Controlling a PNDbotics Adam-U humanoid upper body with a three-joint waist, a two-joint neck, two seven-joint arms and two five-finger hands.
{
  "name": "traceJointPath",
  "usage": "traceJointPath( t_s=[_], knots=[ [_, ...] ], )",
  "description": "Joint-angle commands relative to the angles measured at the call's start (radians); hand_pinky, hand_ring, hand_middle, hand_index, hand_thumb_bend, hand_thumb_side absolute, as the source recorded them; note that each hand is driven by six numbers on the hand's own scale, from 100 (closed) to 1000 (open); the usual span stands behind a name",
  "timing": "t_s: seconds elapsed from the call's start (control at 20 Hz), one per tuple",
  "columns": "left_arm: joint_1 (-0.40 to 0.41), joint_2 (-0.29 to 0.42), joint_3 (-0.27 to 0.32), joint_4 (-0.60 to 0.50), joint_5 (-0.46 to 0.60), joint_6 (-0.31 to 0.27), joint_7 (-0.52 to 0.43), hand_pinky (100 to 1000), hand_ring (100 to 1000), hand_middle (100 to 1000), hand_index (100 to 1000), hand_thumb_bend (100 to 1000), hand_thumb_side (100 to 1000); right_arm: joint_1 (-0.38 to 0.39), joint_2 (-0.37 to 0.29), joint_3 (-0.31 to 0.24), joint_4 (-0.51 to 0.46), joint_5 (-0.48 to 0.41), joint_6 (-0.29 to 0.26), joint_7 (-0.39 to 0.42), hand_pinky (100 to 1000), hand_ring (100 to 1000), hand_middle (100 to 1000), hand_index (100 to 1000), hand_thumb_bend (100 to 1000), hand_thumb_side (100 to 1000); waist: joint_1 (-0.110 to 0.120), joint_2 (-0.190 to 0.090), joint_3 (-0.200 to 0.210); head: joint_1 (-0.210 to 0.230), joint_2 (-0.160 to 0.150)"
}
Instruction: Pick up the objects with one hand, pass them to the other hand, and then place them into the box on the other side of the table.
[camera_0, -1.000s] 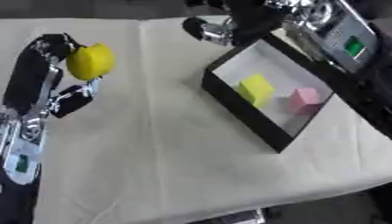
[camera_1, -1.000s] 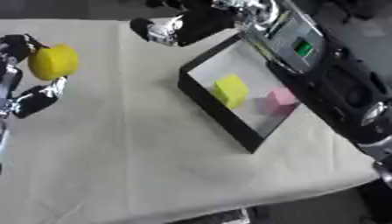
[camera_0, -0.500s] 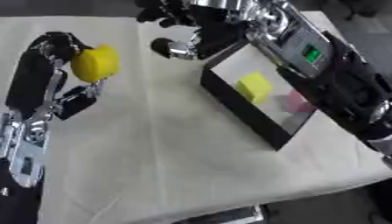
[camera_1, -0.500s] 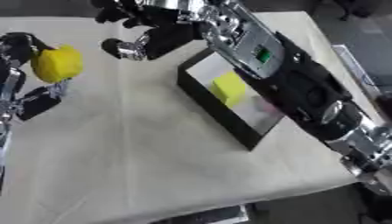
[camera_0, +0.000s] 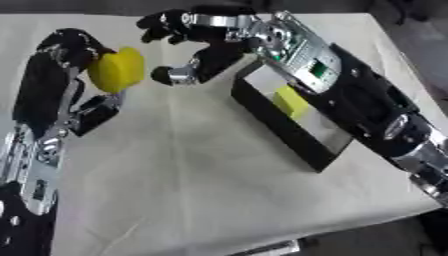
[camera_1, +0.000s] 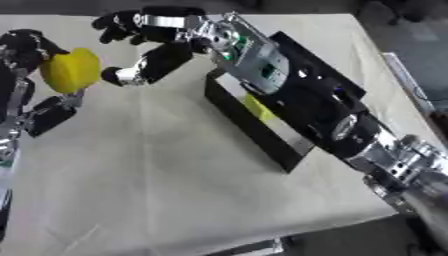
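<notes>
A yellow rounded object (camera_0: 116, 70) is held up at the left, with my left hand (camera_0: 66, 55) shut on it above the table. My right hand (camera_0: 194, 41) reaches in from the right with fingers spread open, its thumb tip a short gap from the yellow object and not touching it. The black box (camera_0: 280, 131) stands right of centre, under my right forearm. A yellow block (camera_0: 290, 100) lies inside it; the rest of the box's inside is hidden by the arm.
A cream cloth (camera_0: 192, 180) covers the table, bare across the middle and front. My right arm (camera_0: 350, 100) stretches diagonally over the box. The table's front edge runs along the bottom right.
My right arm has swung left across the box, and its open hand has closed in on the yellow object. The pink block in the box is now hidden under the arm.
</notes>
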Motion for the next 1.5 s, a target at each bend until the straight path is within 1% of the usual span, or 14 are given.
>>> traceJointPath(
  t_s=[0.05, 0.3, 0.65, 0.9, 1.1, 1.2, 1.4, 1.45, 1.5],
  knots=[
    [-0.022, -0.012, -0.012, -0.024, -0.011, 0.001, 0.032, 747, 549, 470, 542, 100, 100, -0.028, -0.002, 0.001, 0.022, 0.026, 0.005, -0.020, 1000, 1000, 900, 1000, 273, 436, 0.003, -0.011, 0.002, -0.009, -0.008],
    [-0.026, -0.028, -0.026, -0.026, -0.007, -0.017, 0.056, 748, 547, 469, 543, 100, 100, -0.051, 0.024, 0.018, 0.062, 0.029, 0.012, -0.009, 1000, 1000, 902, 1000, 253, 465, 0.002, -0.002, 0.007, -0.021, -0.015],
    [-0.031, -0.049, -0.030, -0.021, -0.006, -0.024, 0.041, 750, 546, 469, 544, 100, 100, -0.067, 0.048, 0.031, 0.078, 0.011, 0.021, 0.037, 1000, 1000, 888, 1000, 253, 473, -0.002, 0.005, 0.006, -0.021, -0.020],
    [-0.032, -0.060, -0.028, -0.025, -0.009, -0.028, 0.039, 752, 546, 469, 545, 100, 100, -0.074, 0.056, 0.036, 0.074, -0.010, 0.024, 0.082, 1000, 1000, 873, 1000, 280, 437, -0.007, 0.011, 0.007, -0.019, -0.019],
    [-0.035, -0.068, -0.032, -0.030, -0.013, -0.044, 0.047, 751, 551, 473, 549, 100, 100, -0.079, 0.067, 0.045, 0.084, -0.044, 0.048, 0.149, 1000, 1000, 797, 1000, 320, 375, -0.010, 0.016, 0.010, -0.020, -0.019],
    [-0.037, -0.072, -0.036, -0.035, -0.021, -0.054, 0.057, 752, 553, 476, 550, 100, 100, -0.081, 0.072, 0.048, 0.091, -0.063, 0.072, 0.180, 1000, 1000, 781, 1000, 322, 369, -0.010, 0.018, 0.012, -0.022, -0.019],
    [-0.038, -0.079, -0.041, -0.034, -0.030, -0.071, 0.079, 754, 557, 480, 556, 100, 100, -0.085, 0.079, 0.052, 0.101, -0.118, 0.126, 0.233, 1000, 1000, 716, 1000, 301, 339, -0.012, 0.019, 0.014, -0.031, -0.020],
    [-0.038, -0.080, -0.042, -0.032, -0.031, -0.074, 0.081, 755, 558, 482, 558, 100, 100, -0.086, 0.081, 0.052, 0.102, -0.130, 0.138, 0.242, 1000, 1000, 693, 985, 285, 333, -0.012, 0.019, 0.015, -0.033, -0.020],
    [-0.038, -0.081, -0.043, -0.031, -0.033, -0.076, 0.083, 756, 559, 486, 564, 100, 100, -0.086, 0.082, 0.052, 0.103, -0.143, 0.150, 0.249, 1000, 1000, 656, 951, 245, 336, -0.012, 0.020, 0.015, -0.035, -0.019]
  ],
)
